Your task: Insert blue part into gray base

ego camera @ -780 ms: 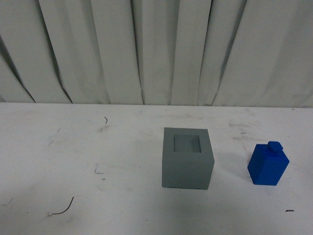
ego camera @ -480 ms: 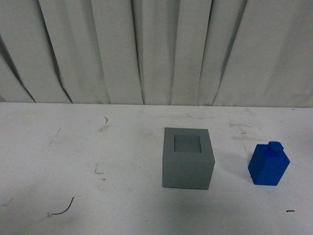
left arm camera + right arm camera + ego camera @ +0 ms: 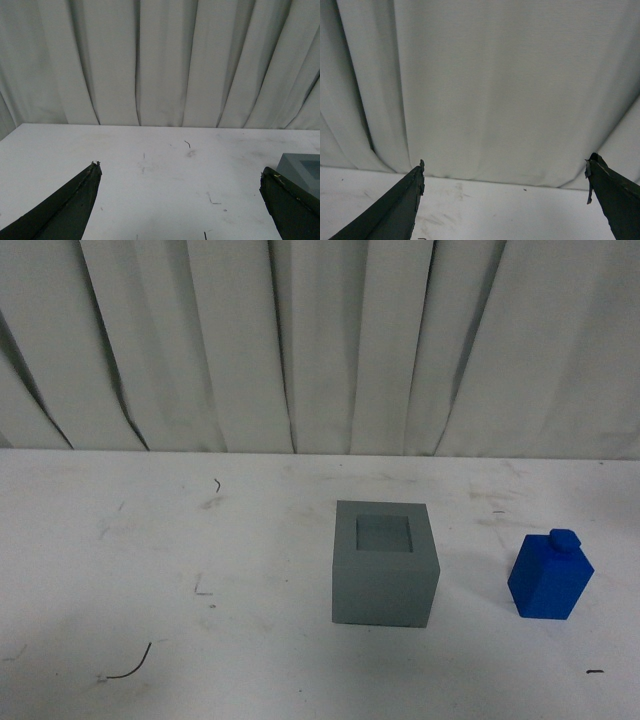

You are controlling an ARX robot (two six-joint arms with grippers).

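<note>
Front view: we see the gray base (image 3: 385, 565) standing on the white table (image 3: 150, 570), near the middle, with the square recess (image 3: 384, 533) in its top face open and unfilled. The blue part (image 3: 550, 580) stands upright on the table to the right of the base, apart from it, with its small knob (image 3: 563, 539) on top. A pleated white curtain (image 3: 300, 340) closes the background. A thin dark curved thread (image 3: 130, 665) lies on the tabletop at the near left. Neither arm enters this view.

Left wrist view: we see the left gripper (image 3: 180, 170) with its jaws spread wide apart, holding nothing, above the bare table; a corner of the gray base shows beside one finger.

Right wrist view: we see the right gripper (image 3: 505, 162), jaws likewise wide apart and holding nothing, facing the curtain.
</note>
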